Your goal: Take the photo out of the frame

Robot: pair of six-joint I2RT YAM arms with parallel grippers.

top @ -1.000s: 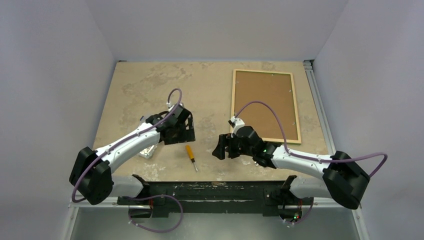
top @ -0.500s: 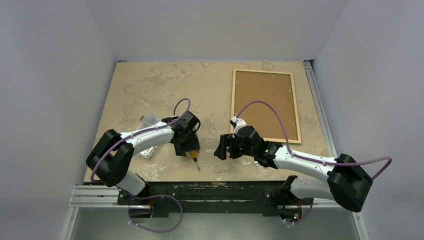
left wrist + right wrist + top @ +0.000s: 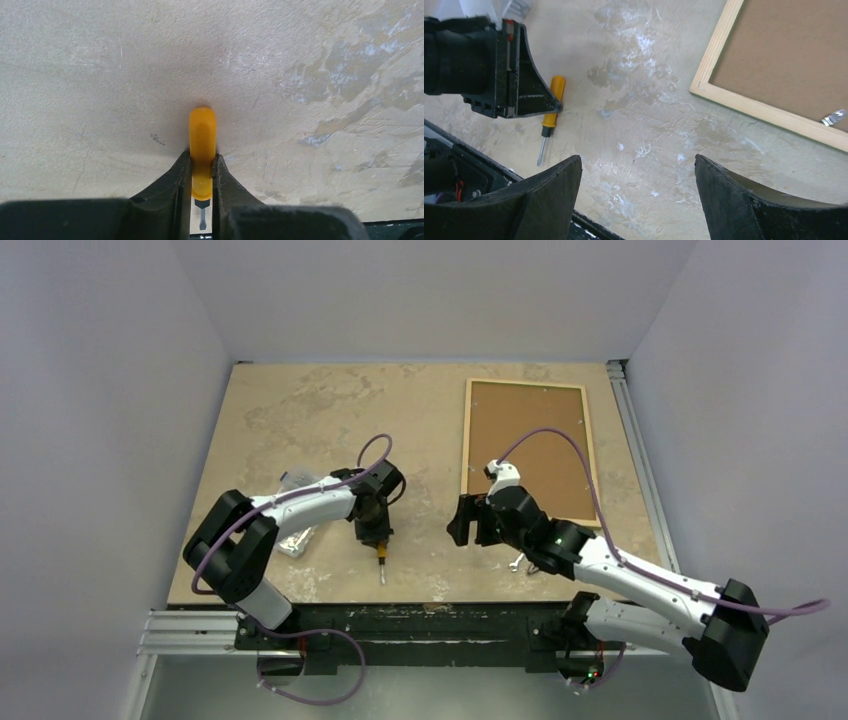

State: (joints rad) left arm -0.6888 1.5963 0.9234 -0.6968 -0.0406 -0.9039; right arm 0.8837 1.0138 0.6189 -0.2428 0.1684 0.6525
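Tool-pickup step: L gripper (image 3: 202,157) pinches screwdriver (image 3: 202,127), lower centre; R gripper (image 3: 636,160) wide, empty, nr frame (image 3: 744,105). Next prob: lift, work clip (image 3: 834,117)

The left fingers (image 3: 175,182) are coming down from their hover over the bench (image 3: 290,410) and closing from wide apart onto the yellow handle of the screwdriver (image 3: 202,130), which now sits pinched between them. The right fingers (image 3: 549,195) are moving away from the bench's near edge toward the near-left corner of the frame (image 3: 530,400), with the right elbow moving farther out.
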